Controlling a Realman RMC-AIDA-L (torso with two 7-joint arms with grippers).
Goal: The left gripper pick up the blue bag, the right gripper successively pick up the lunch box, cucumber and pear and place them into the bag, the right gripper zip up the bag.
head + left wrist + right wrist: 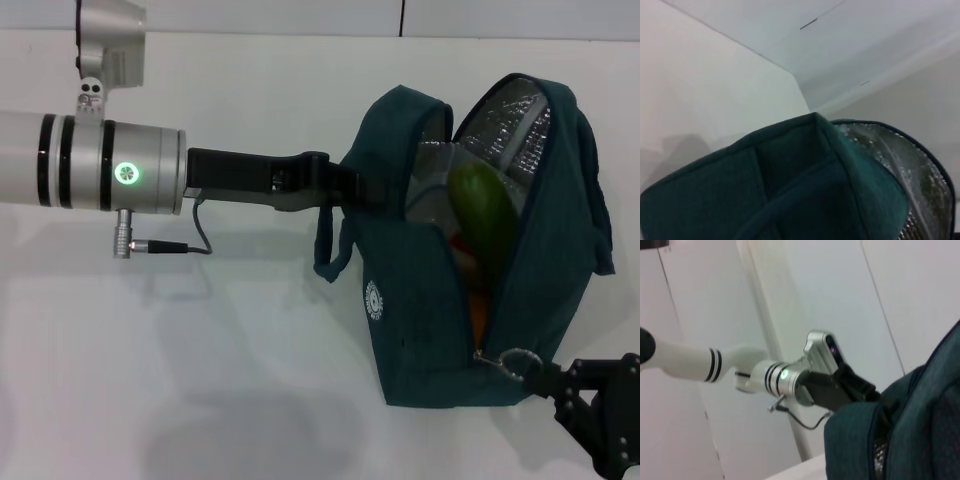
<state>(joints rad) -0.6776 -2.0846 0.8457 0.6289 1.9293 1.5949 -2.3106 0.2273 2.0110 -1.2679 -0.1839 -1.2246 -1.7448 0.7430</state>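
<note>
The right end effector (545, 378) is nearest, low at the bottom corner of the blue bag (420, 330). Its black fingers look pinched on the silver ring zipper pull (517, 360). I think the zipping step is just starting. To do it well, pull the ring slowly along the open edge and follow the curve, so the cloth does not bunch up.

The bag stands on the white surface (200, 380), wide open. Inside I see the green cucumber (480, 215) and a bit of the orange pear (478, 300) below it. The lunch box is hard to make out.

Farther back, the left end effector (365, 190) holds the bag's handle strap. Its fingertips are hidden by the cloth, so I cannot tell how tight they are.
</note>
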